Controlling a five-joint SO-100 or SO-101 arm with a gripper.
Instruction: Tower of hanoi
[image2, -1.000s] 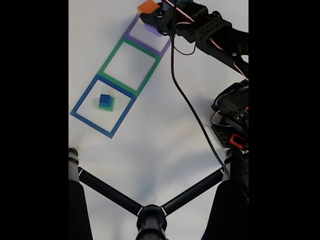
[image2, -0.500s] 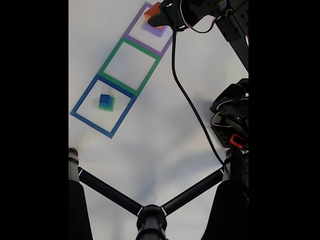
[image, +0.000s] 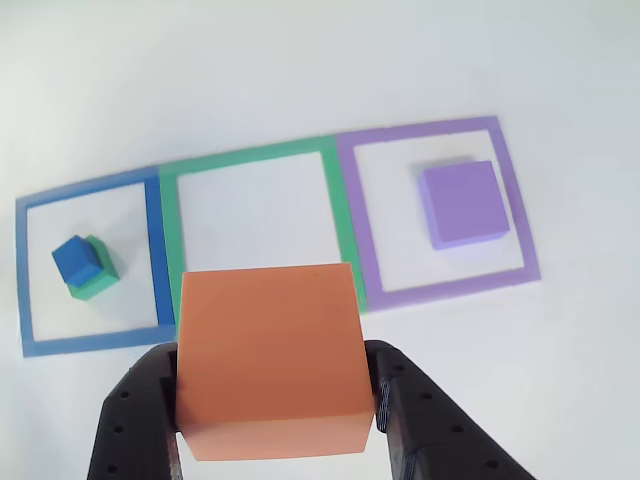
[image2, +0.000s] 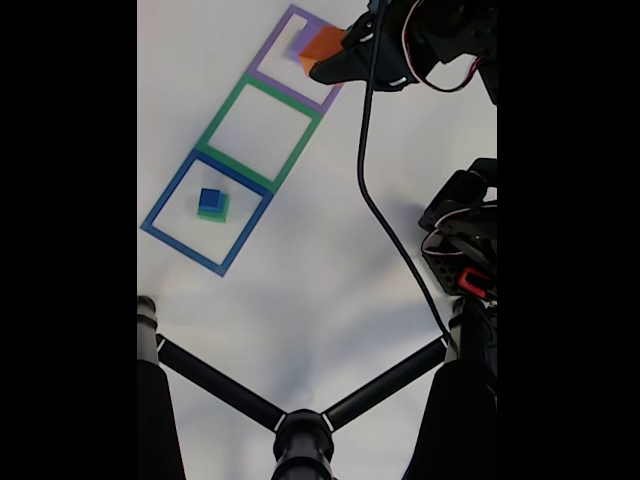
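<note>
My fingers (image: 275, 420) pinch orange cube (image: 270, 360), held high clear of purple cube (image: 463, 204) for stacking elsewhere, likely green square (image: 340, 215)

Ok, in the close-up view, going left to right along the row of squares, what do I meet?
Blue square with the blue cube on a green cube → green square, nothing inside → purple square holding the purple block.
</note>
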